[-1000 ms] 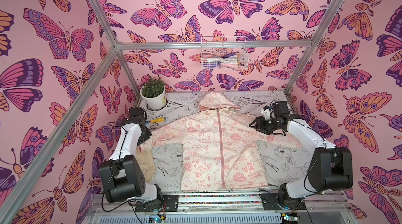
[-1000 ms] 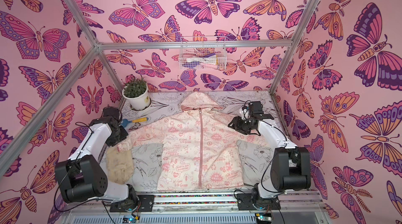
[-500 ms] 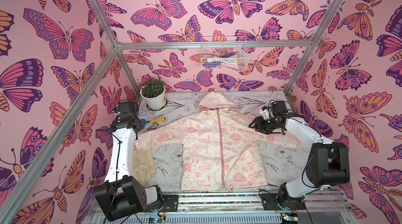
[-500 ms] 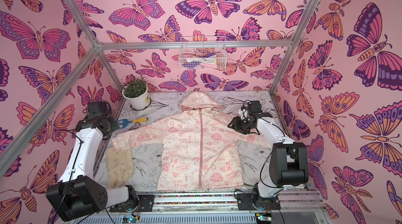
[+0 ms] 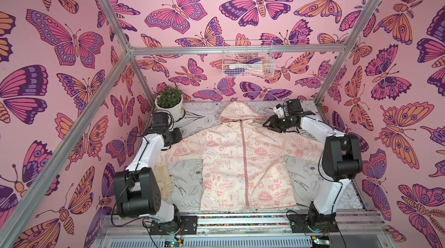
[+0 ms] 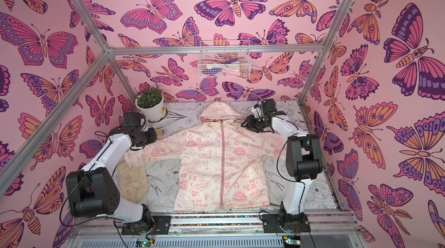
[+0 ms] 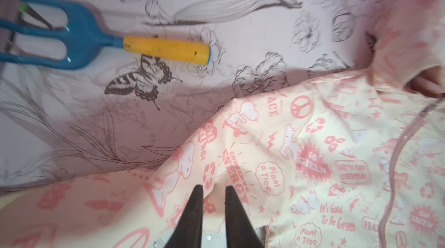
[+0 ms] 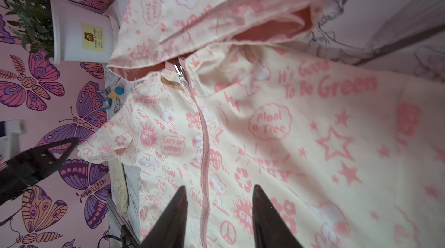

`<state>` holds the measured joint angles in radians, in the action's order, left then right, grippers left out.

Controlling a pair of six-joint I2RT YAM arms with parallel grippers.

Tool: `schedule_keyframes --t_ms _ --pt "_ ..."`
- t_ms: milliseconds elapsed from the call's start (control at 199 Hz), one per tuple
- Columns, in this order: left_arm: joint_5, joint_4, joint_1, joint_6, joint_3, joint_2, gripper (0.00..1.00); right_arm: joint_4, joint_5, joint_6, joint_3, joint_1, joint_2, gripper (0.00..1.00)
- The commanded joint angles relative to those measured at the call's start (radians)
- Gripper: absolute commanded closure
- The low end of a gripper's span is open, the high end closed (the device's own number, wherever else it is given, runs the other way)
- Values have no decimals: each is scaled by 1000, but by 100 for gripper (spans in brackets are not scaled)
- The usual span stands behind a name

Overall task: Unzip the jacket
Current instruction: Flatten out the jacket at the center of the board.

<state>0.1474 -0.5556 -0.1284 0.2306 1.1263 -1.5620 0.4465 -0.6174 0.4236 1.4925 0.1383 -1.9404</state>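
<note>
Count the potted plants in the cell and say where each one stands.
1. The potted plant stands at the table's far corner on the left arm's side, beyond the jacket sleeve. None seems hidden.
</note>
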Motion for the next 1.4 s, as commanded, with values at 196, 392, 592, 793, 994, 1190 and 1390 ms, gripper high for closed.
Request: schedule_keyframes --t_ms 196,392,592,793,994,1190,1390 --pt "11 140 -35 79 29 -195 96 -75 -91 93 153 15 -156 61" --pt "1 482 222 -227 27 -123 83 -55 -138 32 216 65 -193 60" --pt "576 473 337 -291 370 -390 68 -263 -37 64 26 66 -78 58" --pt "389 27 498 -451 1038 -824 66 -363 56 11 -202 62 114 59" --pt "336 -121 550 -420 1400 -1092 67 -316 141 -94 -345 56 297 58" --pt "225 -113 563 -402 1411 -1118 68 -212 156 -146 -370 49 361 58" --pt "213 -107 543 -399 1390 -1066 70 -237 149 -121 -413 49 402 58"
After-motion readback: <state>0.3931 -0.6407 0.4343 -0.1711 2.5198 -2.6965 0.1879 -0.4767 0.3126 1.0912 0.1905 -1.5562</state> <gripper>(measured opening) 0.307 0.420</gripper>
